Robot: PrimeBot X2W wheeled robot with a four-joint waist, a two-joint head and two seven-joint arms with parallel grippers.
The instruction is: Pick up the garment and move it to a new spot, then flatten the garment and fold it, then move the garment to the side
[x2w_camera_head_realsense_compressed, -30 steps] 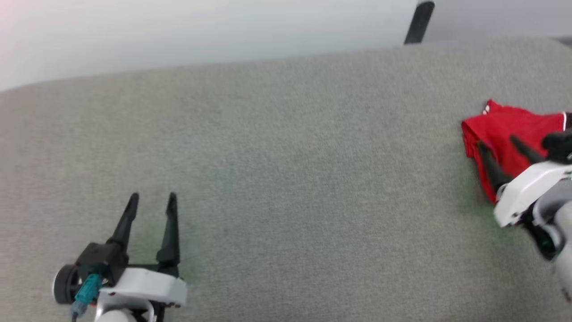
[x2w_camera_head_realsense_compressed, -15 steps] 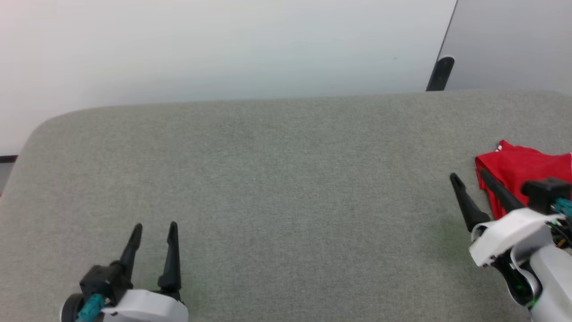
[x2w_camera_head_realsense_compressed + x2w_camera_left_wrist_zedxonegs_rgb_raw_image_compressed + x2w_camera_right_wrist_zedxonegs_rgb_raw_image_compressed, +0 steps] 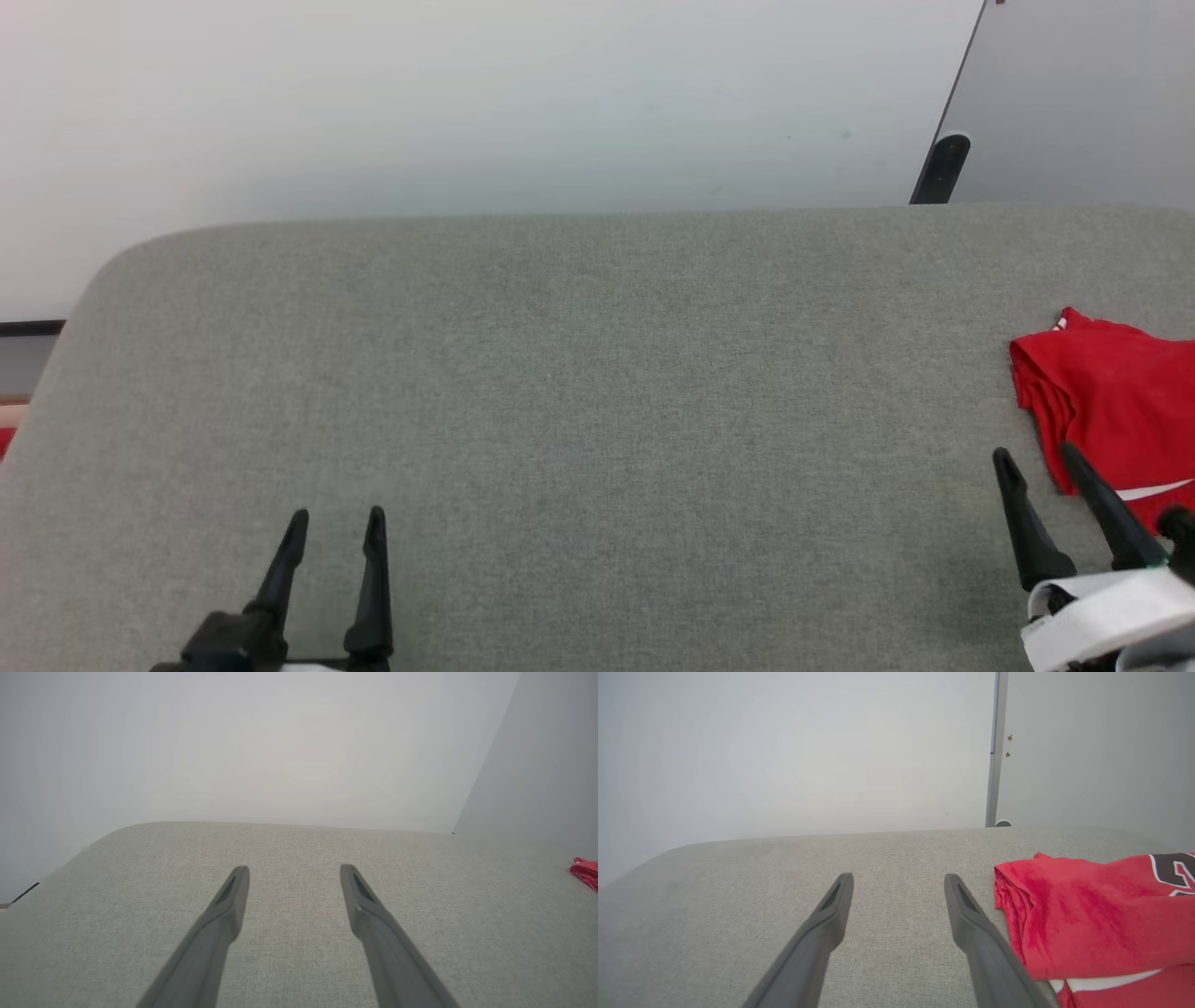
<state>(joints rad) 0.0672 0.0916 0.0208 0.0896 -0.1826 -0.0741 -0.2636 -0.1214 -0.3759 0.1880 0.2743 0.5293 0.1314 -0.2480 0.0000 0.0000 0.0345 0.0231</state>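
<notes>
Twice spread wide, gripping nothing: left hand (image 3: 336,523) at 8 o'clock, right hand (image 3: 1036,455) at 4 o'clock, just beside folded red-and-white thin-fabric jersey (image 3: 1111,392) on grey fabric counter (image 3: 597,373).

1. The red sleeveless jersey of thin, soft fabric (image 3: 1111,401) lies at the far right of the grey fabric-covered table (image 3: 597,392), cut off by the right edge of the head view.
2. It is folded into a compact bundle lying flat, and its left edge shows several stacked, creased layers.
3. A white band crosses its near part. Black lettering outlined in white shows on its top face, toward the right.
4. A small bit of white trim shows at its far left corner.
</notes>
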